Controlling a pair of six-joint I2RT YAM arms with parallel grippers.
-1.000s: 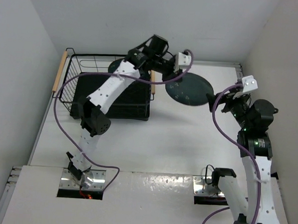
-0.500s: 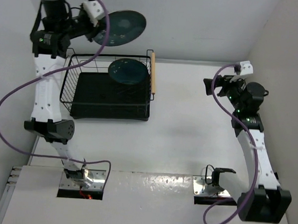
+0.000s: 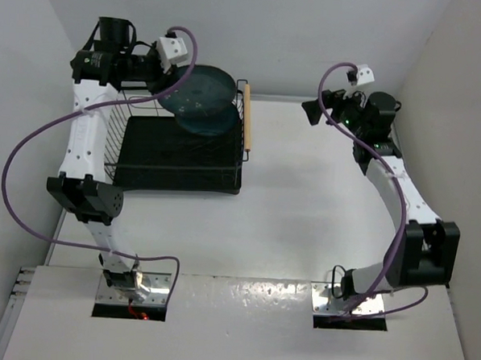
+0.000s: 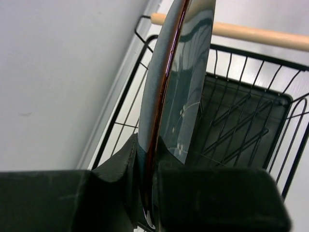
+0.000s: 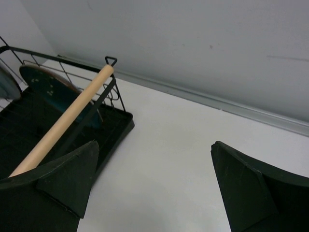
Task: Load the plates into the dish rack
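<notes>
- Grip: the left gripper (image 3: 166, 83) is pinched nearly closed on the left rim of the held plate (image 3: 201, 85), one finger on each face of its thin edge.
- That plate hangs above the far part of the rack (image 3: 176, 181), clear of the wires as far as the top view shows.
- In the left wrist view it sits edge-on between the fingers. Its disc runs away from the jaws toward the wooden handle (image 3: 245, 120) on the rack's right side.
- The second plate (image 3: 215, 124) already leans in the far right corner of the rack, just inside that handle. From above it lies partly under the held one, and I cannot tell whether the two touch.
- The coming move turns on this, in my judgement: the free slots lie below the held plate and nearer than it. It should go down on edge, parallel to the racked plate and on its near side.
- The right gripper (image 3: 313, 111) hovers over the table (image 3: 303, 215) at the far right, well apart from the rack, with its jaws spread wide and empty. The left arm is the one placed for this step.
</notes>
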